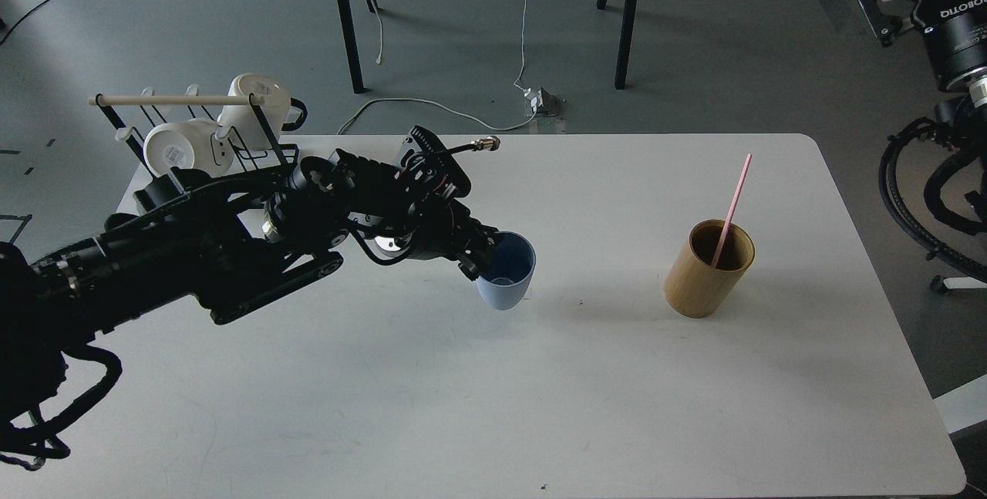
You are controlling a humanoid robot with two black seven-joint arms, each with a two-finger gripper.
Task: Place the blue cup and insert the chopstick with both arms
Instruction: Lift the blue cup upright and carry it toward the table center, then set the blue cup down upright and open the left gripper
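Note:
My left gripper [484, 255] is shut on the left rim of the blue cup [506, 281]. The cup is upright near the middle of the white table [540, 406], its base held above the surface. The pink chopstick [731, 210] leans in the tan bamboo cylinder [708, 269] at the right of the table. My right arm [944, 36] is off the table at the upper right. Its gripper [890, 1] is partly cut off by the view's edge, and its fingers cannot be told apart.
A rack [185, 117] with white mugs [258, 102] stands at the table's back left corner, behind my left arm. Chair legs [347, 21] and cables [432, 106] lie on the floor beyond the table.

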